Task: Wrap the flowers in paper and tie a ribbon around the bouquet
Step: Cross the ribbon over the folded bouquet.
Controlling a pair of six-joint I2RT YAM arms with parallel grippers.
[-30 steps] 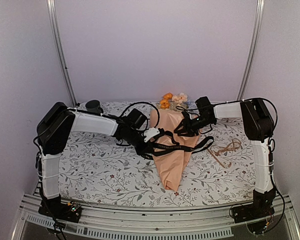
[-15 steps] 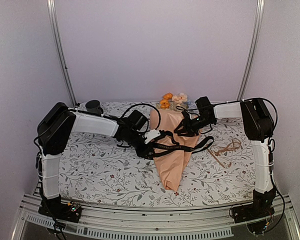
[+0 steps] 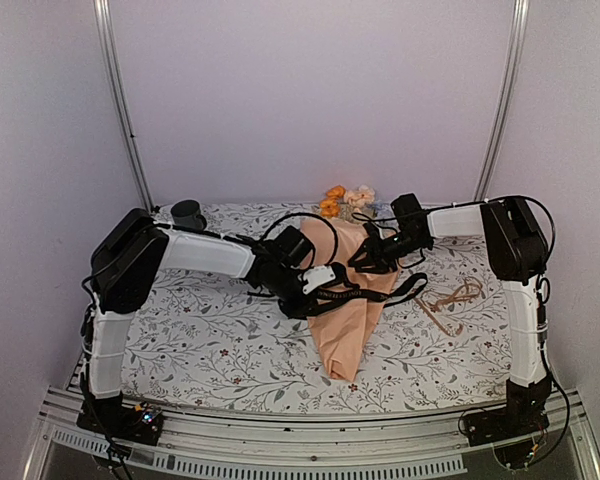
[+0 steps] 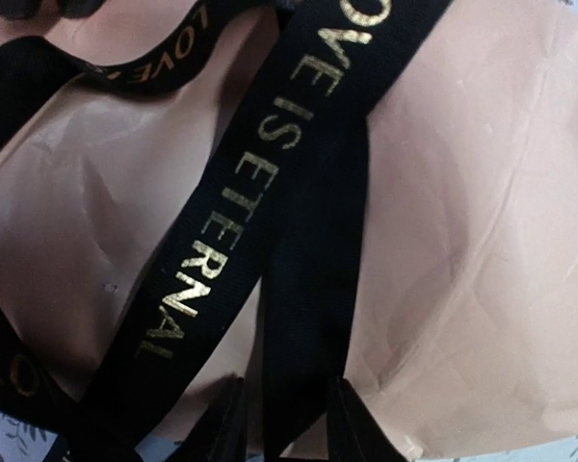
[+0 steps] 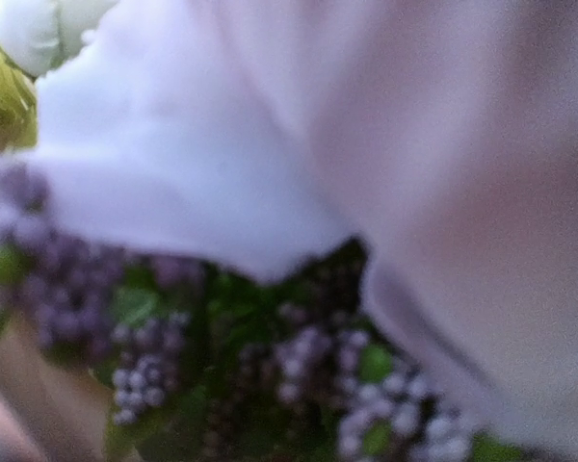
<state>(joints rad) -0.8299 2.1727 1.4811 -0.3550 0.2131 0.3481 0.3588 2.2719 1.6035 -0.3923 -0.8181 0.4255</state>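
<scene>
Bouquet (image 3: 348, 320) lies mid-worktop (image 3: 210, 350), flowers (image 3: 345, 198) at far end | black ribbon (image 4: 231, 212) draped across it | left claw (image 4: 284, 423) slightly parted, ribbon strand between its fingers (image 4: 352, 433) | right claw (image 3: 365, 258) at bouquet's upper part, grip can't tell

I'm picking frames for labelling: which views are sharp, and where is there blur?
Top external: evenly lit, sharp, the bouquet clear. Left wrist: sharp, gold lettering on the ribbon legible. Right wrist: too close, the flowers only a soft blur.
</scene>
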